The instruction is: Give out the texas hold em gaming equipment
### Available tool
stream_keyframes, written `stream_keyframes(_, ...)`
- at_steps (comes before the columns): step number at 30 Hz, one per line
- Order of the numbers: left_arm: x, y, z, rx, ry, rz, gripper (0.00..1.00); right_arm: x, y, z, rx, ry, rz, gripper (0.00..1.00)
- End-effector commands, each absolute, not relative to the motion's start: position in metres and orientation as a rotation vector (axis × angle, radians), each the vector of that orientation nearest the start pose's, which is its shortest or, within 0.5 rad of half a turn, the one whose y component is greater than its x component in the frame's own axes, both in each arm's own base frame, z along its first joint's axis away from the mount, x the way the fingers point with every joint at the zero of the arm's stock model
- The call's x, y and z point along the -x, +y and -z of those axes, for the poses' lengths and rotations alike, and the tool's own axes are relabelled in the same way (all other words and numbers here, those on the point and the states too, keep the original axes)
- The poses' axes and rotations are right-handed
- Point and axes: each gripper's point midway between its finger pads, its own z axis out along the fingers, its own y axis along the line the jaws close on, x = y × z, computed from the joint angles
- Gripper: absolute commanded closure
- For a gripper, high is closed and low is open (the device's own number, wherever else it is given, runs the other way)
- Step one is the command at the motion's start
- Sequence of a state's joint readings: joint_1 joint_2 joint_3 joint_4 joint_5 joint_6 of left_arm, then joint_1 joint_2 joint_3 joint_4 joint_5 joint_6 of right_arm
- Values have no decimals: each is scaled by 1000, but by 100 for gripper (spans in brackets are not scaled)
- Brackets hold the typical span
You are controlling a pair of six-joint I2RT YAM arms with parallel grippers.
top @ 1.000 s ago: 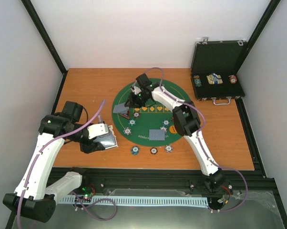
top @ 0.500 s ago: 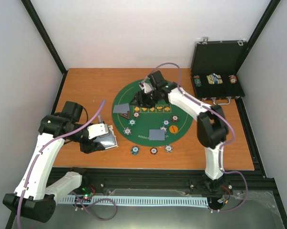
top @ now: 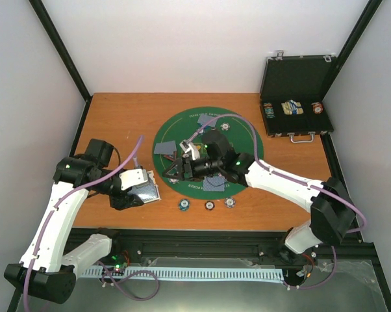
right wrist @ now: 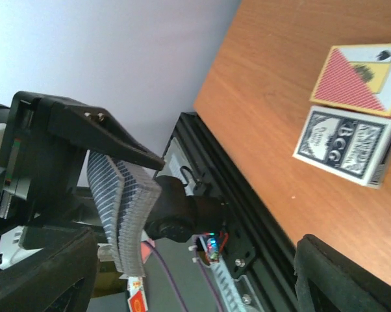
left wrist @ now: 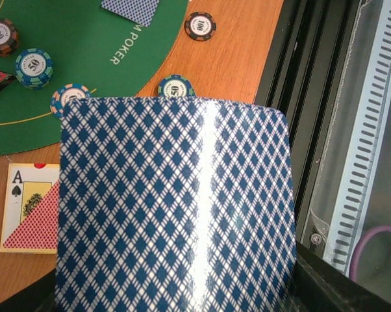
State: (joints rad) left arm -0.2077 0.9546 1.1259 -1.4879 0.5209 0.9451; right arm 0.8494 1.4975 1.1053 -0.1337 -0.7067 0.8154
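My left gripper (top: 141,190) is shut on a thick deck of blue-backed playing cards (left wrist: 176,208), held over the table's near left; the deck hides its fingers in the left wrist view. My right gripper (top: 184,170) is over the near left of the green round mat (top: 247,140) and faces that deck (right wrist: 121,214). It is open with nothing between its fingers (right wrist: 345,279). Face-down cards (top: 164,148) (top: 215,184) lie in three places on the mat, with striped chips (left wrist: 33,65) and a black-and-red triangle marker (top: 172,156) near them. Three chips (top: 210,205) lie on the wood in front of the mat.
Two card boxes, a red one (right wrist: 361,78) and a dark one (right wrist: 345,146), lie on the wood by the left gripper. An open black case (top: 294,97) stands at the back right. A black rail (left wrist: 293,97) runs along the table's near edge.
My right arm has swung back from the mat's far side to its near left, towards the held deck, and its jaws have opened. The left arm has not moved.
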Motion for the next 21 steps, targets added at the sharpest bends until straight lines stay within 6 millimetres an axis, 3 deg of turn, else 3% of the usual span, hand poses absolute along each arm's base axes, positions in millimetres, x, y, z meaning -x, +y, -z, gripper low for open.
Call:
stream_keyframes(1,-135,-121,-222,-1503,2159,573,88,-184,413,-260,568,2291,-1719,20)
stream_keyframes(7,-134,-122,-222,-1503,2155,578,88,-160,436,-255,643,2300,-1765,21)
stream_keyframes(21,-135,-123,-225,-1502,2144,578,88,-143,476,-252,724,2286,-1897,25)
